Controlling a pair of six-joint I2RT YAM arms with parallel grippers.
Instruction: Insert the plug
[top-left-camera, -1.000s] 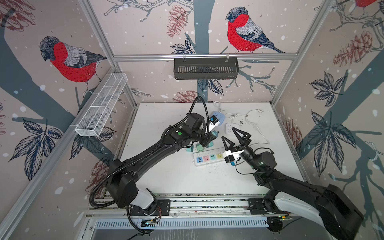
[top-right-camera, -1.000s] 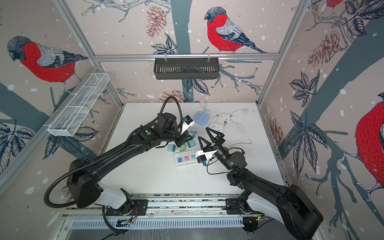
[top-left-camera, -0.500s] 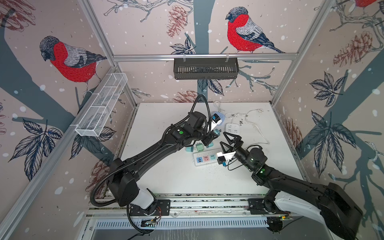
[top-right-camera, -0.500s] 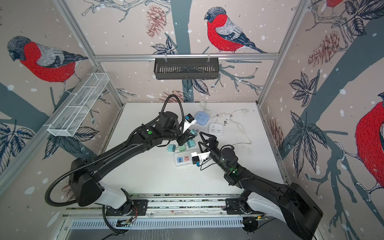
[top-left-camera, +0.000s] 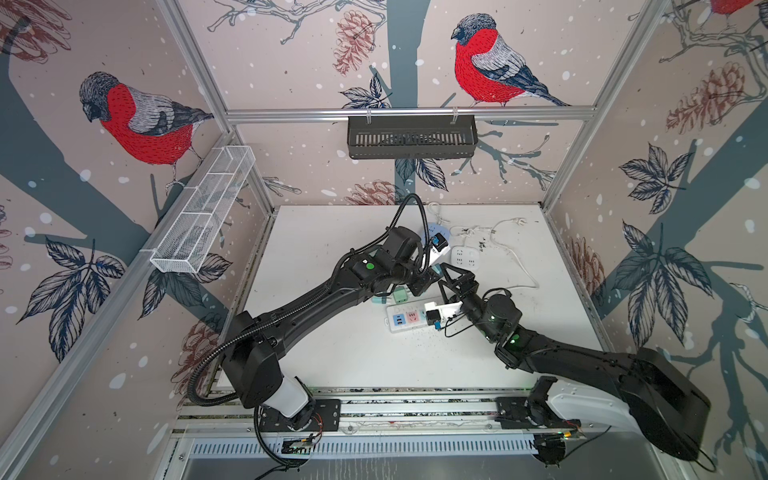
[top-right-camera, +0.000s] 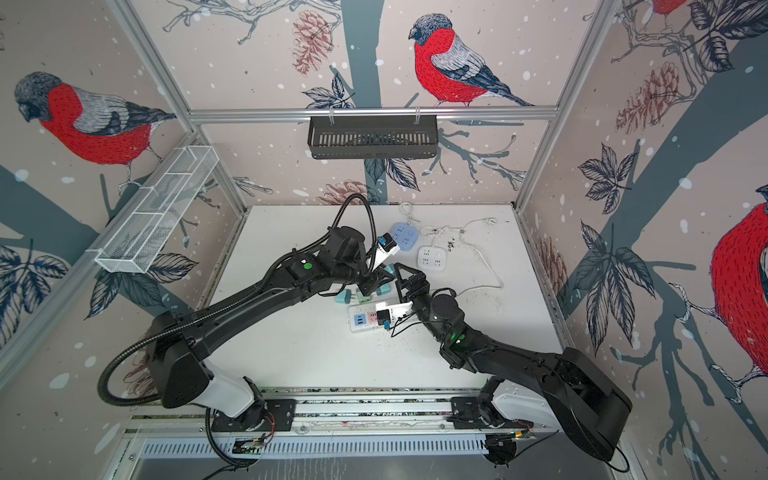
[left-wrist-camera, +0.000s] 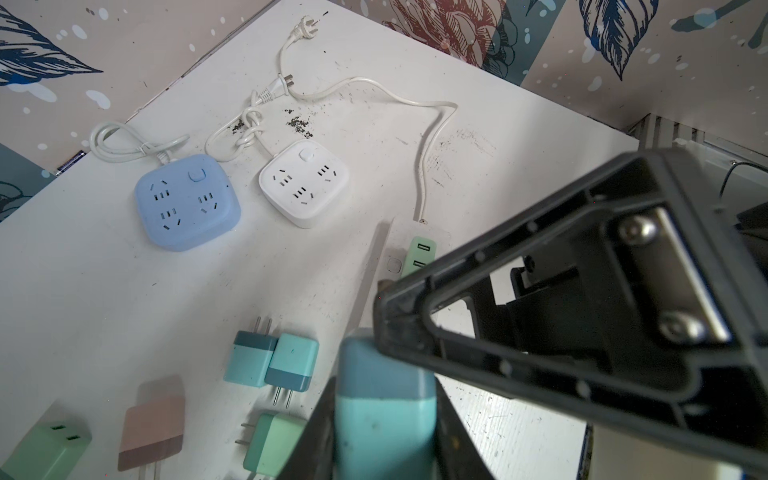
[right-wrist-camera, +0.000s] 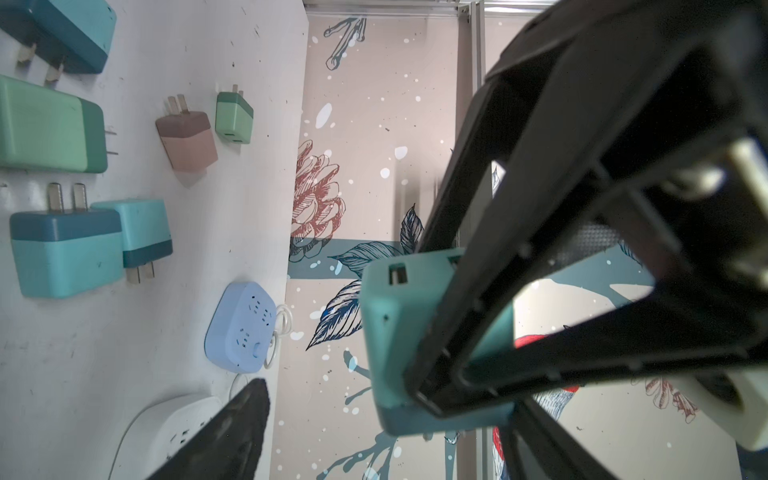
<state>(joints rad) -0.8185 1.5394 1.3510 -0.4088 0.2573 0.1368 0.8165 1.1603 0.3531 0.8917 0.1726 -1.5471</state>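
White table (left-wrist-camera: 124, 291): left end effector (left-wrist-camera: 384, 428) grips teal plug (left-wrist-camera: 384, 374)

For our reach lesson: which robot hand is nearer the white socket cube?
Right. The right hand hovers just short of the white socket cube; the left hand, gripping a teal plug, is beside the right hand, farther from the cube.

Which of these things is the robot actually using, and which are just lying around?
In use:
teal plug, in the left gripper
long power strip, probably

Lying about:
blue socket block
white socket block
loose plugs
black wall basket
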